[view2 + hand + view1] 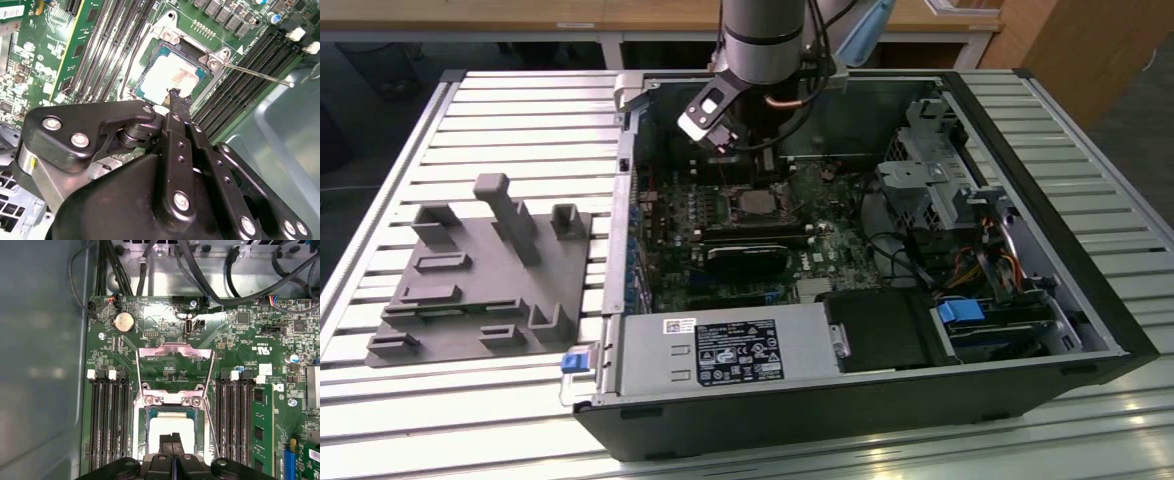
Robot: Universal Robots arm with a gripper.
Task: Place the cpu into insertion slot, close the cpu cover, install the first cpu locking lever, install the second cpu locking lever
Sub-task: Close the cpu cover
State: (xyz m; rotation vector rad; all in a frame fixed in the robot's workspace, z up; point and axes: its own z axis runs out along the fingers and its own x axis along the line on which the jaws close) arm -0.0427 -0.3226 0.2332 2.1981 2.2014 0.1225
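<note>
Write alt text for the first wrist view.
The gripper, fingertips together, sits over a silver chip seated in its socket on a green circuit board. The metal cover frame lies flipped open beyond the socket, with black memory slots on both sides.

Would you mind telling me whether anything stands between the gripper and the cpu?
Nothing visible does: the gripper is right over the cpu lying in the insertion slot, and the cpu cover is swung back, clear of both.

cpu (pixel 171 426): in insertion slot (pixel 142 437), mid-board.
cpu cover (pixel 174 352): swung open, lying beyond slot.
memory slots (pixel 107 420): flank slot, both sides.
gripper (pixel 172 439): just over cpu.
case (pixel 854 420): on table (pixel 520 110); fixture (pixel 480 280) at exterior view's left.
</note>
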